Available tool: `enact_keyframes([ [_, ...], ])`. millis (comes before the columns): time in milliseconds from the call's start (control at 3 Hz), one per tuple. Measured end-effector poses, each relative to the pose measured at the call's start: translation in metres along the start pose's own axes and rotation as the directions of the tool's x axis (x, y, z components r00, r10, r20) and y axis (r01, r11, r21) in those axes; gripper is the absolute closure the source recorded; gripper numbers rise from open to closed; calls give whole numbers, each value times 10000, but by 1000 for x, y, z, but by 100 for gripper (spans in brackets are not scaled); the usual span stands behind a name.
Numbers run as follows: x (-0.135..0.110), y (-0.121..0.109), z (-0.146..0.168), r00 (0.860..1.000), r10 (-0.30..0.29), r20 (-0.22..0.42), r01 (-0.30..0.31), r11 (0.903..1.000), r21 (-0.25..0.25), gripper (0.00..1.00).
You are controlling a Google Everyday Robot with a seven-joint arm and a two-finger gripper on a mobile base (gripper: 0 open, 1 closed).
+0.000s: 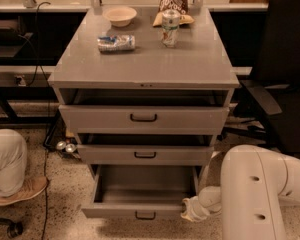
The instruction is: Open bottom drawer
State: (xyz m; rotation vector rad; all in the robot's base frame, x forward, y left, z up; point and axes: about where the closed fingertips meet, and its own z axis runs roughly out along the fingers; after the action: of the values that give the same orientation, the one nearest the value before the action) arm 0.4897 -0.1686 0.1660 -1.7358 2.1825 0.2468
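The short grey bottom drawer [115, 211] at lower centre has a smooth, matt, painted-looking front and tray with a small black loop handle [145, 215], the same dull finish as the flat grey cabinet top [140, 64]. At the right end of its front sits the off-white, matt-looking gripper [188, 211], on a smooth white plastic arm shell [252, 194] with a soft sheen. Up top, the silvery metal can [170, 28] and crinkled foil-like packet [116, 42] glint, the pale round bowl [120, 15] looks matt, and the speckled stone floor [60, 204] looks smooth.
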Motion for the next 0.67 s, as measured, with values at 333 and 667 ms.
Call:
enact_keyframes([
  [333, 0, 3, 0, 10000, 39, 1, -39, 10000, 7, 100],
  [667, 3, 27, -5, 9994, 336, 12, -336, 9994, 59, 100],
])
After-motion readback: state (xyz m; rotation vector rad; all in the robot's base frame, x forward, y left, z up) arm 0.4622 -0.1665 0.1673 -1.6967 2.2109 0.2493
